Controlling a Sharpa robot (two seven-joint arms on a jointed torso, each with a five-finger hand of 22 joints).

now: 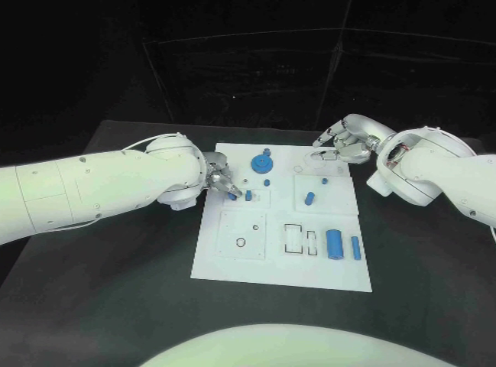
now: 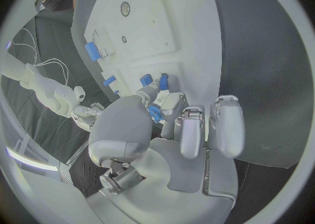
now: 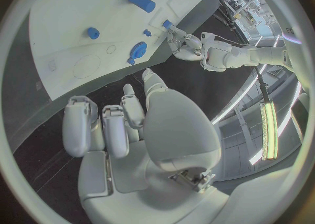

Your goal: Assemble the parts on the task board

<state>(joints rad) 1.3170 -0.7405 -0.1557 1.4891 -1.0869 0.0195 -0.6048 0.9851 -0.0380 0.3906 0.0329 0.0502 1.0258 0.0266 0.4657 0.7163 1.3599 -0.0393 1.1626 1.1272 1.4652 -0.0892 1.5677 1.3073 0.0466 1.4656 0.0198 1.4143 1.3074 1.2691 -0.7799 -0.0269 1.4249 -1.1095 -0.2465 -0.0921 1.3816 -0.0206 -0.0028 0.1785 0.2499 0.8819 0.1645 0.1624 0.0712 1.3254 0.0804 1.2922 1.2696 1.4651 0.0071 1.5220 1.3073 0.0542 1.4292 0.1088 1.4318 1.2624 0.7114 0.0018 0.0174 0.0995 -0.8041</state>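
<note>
Head view entry: you are looking at the white task board (image 1: pixel 280 260) lying mid-table on the black table (image 1: pixel 105 290), with the job only partly done as far as I can judge. 1 large round blue part (image 1: pixel 263 163) is sitting near the far edge of the board, and small blue pegs (image 1: pixel 267 183) are standing just in front of it. A short blue piece (image 1: pixel 309 199) is lying in the right-hand middle panel. 2 blue cylinders, the thick cylinder (image 1: pixel 335 244) and the thin cylinder (image 1: pixel 356 248), are lying loose near the right edge, beside 2 outlined rectangular slots (image 1: pixel 296 239) that are showing white, so those seats are probably waiting to be filled. A small ring-shaped hole (image 1: pixel 240 242) on the left panel also looks unfilled.

Your left hand (image 1: pixel 219 181) is working at the board's left edge, pinching a small blue part (image 2: pixel 155 112) between its fingertips (image 2: pixel 172 103), low over the board. Your right hand (image 1: pixel 347 141) is hovering at the far right corner, fingers loosely curled and holding nothing.

Nothing is blocking the loose cylinders; the left forearm is covering part of the board's left margin.
</note>
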